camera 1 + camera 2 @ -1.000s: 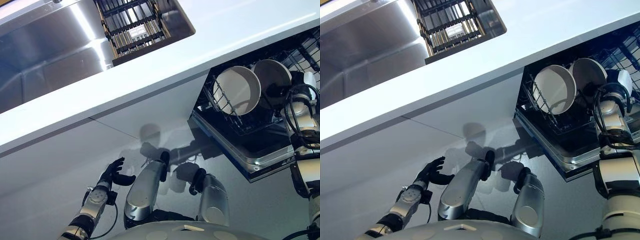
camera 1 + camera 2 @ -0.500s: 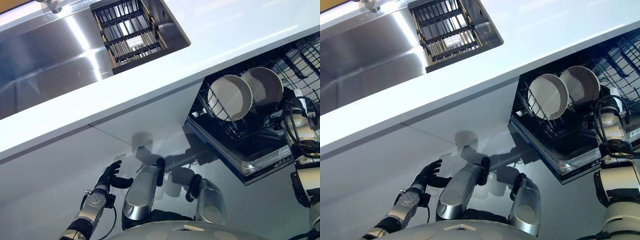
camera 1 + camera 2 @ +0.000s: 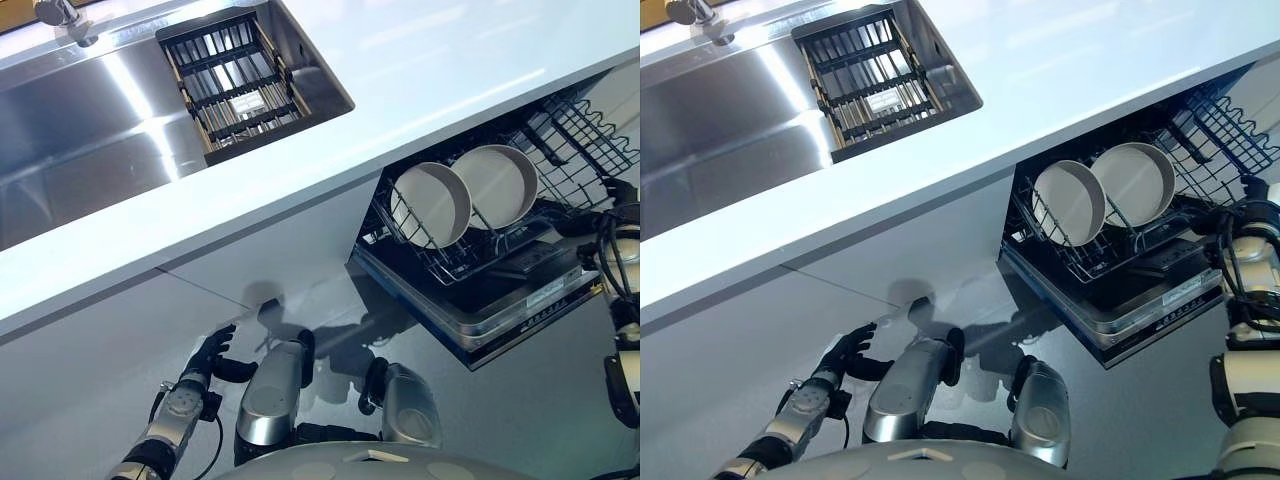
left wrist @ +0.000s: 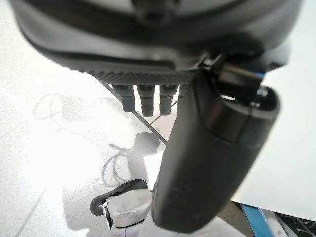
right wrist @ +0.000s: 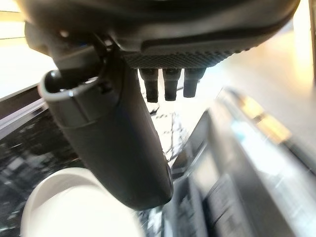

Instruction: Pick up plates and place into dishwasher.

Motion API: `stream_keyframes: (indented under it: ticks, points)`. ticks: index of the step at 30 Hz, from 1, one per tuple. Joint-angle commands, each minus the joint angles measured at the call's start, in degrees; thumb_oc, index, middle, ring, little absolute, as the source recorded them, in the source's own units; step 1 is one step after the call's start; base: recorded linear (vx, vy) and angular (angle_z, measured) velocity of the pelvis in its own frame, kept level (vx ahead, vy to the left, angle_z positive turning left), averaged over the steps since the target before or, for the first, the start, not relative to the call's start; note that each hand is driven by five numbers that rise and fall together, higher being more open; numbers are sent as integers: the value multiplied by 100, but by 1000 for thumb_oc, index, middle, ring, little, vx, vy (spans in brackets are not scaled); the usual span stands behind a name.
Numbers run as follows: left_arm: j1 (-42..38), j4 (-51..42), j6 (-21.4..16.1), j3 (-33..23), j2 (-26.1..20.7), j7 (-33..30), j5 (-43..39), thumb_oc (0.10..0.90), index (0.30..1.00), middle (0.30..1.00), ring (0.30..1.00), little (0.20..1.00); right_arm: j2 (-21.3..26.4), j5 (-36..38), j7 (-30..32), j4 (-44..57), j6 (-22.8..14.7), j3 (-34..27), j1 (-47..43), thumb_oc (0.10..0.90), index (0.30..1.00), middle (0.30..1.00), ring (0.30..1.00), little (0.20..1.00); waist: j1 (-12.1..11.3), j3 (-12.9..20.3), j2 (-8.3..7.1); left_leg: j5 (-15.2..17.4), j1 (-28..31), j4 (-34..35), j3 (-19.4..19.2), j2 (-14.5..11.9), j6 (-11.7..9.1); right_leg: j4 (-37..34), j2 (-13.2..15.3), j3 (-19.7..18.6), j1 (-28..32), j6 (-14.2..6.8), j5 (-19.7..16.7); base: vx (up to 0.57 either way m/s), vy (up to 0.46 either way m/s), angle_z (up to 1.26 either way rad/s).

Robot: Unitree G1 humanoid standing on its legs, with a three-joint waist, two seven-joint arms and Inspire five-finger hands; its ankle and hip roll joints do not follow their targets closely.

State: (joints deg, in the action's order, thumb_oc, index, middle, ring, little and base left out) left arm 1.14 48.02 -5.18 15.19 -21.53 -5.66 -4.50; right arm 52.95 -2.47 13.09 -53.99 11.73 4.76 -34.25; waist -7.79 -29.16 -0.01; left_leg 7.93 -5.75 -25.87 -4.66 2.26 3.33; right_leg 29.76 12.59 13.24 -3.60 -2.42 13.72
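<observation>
Plates [image 3: 463, 196] upright in rack [image 3: 560, 140], right hand [image 3: 618, 192] beside.

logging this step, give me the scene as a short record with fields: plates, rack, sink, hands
plates: two white plates stand on edge, side by side, in the rack
rack: dark wire rack pulled out of the open dishwasher under the counter
sink: steel sink with a dark tray at one end
left hand: left hand low by the cabinet front, open, holding nothing
right hand: right hand beside the rack, open, holding nothing
</observation>
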Motion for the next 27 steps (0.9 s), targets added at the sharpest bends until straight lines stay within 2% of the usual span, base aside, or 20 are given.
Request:
stream_keyframes:
  ticks: [1,5,6,13,18,27]
  points:
    - [589,-280,-183,-44,-224,-53,106,800,900,900,900,900,795,-336,246,232,47,35,123,800,900,900,900,900,98,838,-150,659,28,-422,100,-278,-118,193,-183,87,183,186,-110,3,-10,-12]
    - [613,-336,-300,-112,-261,-117,125,800,900,900,900,900,919,-379,25,192,-95,-92,270,800,900,900,900,900,132,850,-175,678,-7,-467,82,-288,-116,241,-213,64,136,196,-86,2,-8,-2]
    - [614,-363,-343,-108,-268,-115,154,800,900,900,900,900,914,-357,-62,230,-109,-82,293,100,300,300,300,200,136,851,-184,684,-27,-490,80,-290,-116,254,-214,61,123,201,-80,1,-22,-5]
    - [630,-772,-621,-5,-376,-109,82,800,900,900,900,900,819,-293,-136,418,-257,3,276,100,300,300,300,200,134,772,-152,746,-255,-821,130,-317,-81,611,-213,38,-95,284,18,-11,-21,-3]
    - [624,-1195,-782,153,-466,176,-91,800,900,900,900,900,707,-299,-143,464,-352,147,229,100,300,300,300,200,112,665,-125,851,-495,-1180,182,-311,-22,977,-174,36,-316,363,123,-37,-25,2]
    - [567,-1369,-1082,493,-600,201,-189,800,900,900,900,900,488,-321,-195,225,-340,657,-462,100,300,300,300,200,68,480,10,874,-824,-1541,219,-293,0,1413,-134,35,-674,406,203,-15,-1,2]
